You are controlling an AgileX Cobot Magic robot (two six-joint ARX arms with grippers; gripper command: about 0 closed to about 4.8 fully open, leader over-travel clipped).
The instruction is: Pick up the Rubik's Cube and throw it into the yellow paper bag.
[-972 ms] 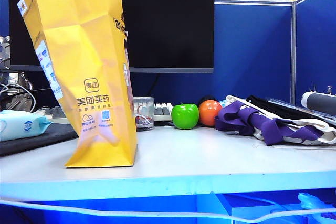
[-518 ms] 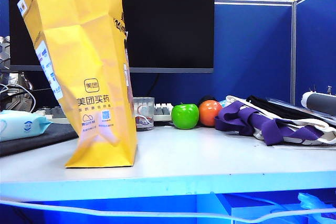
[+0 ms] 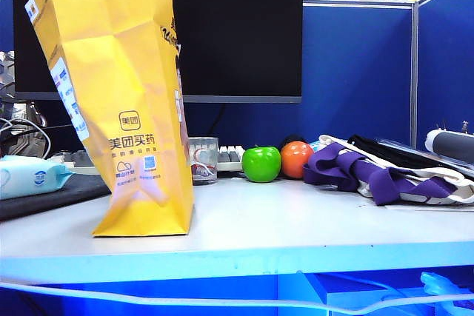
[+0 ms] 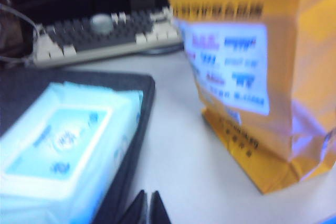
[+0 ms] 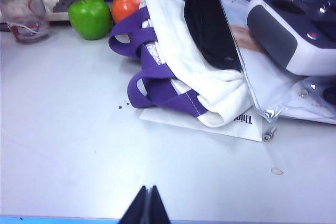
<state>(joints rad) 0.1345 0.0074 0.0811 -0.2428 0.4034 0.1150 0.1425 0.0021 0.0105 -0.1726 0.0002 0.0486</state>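
- On the pale tabletop [image 3: 296,227], toward the left of the exterior view, stands the yellow paper bag [image 3: 118,94], upright with a slight lean, creased, printed low down with a dark square logo, Chinese characters and a small blue square.
- No frame shows the Rubik's Cube, so where it lies I cannot tell.
- Beside the bag's foot on its left, apart from it, a pack of wet wipes [image 3: 29,175] rests on a dark mat [image 3: 52,197]; the left wrist view shows the same pack [image 4: 63,150] on the mat, near the bag's printed side [image 4: 252,77].
- Behind the bag sit a clear cup [image 3: 202,159], a keyboard [image 3: 231,156] and a black monitor [image 3: 237,27].
- Further right, a green apple [image 3: 261,163] touches or nearly touches an orange fruit [image 3: 296,158], and next to that lies a white tote with purple handles [image 3: 370,172].
- A grey and white remote controller [image 5: 294,30] lies on a clear sleeve beside the tote [image 5: 184,66] in the right wrist view.
- Left gripper [image 4: 146,208]: tips pressed together, empty, low over the table edge by the mat.
- Right gripper [image 5: 146,205]: fingers closed on nothing, low over bare table, short of the tote.
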